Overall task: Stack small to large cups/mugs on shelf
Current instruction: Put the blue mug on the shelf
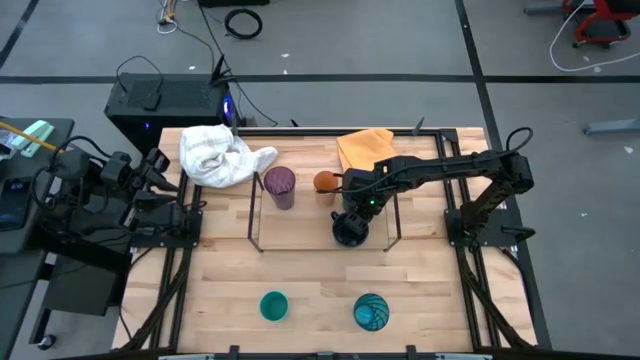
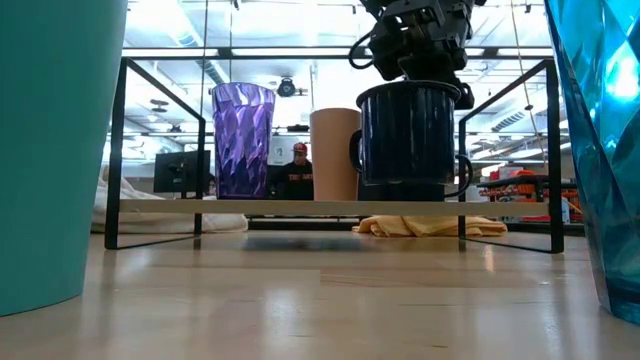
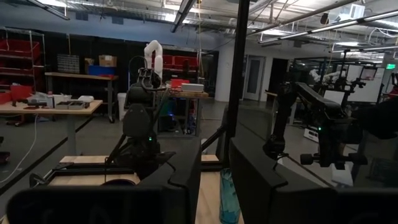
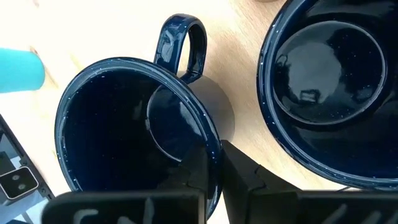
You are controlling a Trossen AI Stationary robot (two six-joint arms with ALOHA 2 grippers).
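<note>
The black wire shelf stands mid-table. On or just above it are a translucent purple tumbler, a small orange cup and two dark navy handled mugs, side by side in the right wrist view. My right gripper comes from above and is shut on one navy mug. In the low view this mug stands under the gripper. A small teal cup and a larger teal-blue patterned cup stand near the table's front edge. My left gripper waits open at the left edge. My right gripper pinches the navy mug's rim, on the side away from its handle, with one finger inside the mug and one outside. The fingers point down from above. The mug is upright, and its base is a little above the shelf board, not resting on it.
A white cloth and a yellow cloth lie behind the shelf at the far edge. The shelf's upright end frames stand on either side of the cups. Bare wood lies between the shelf and the two teal cups.
</note>
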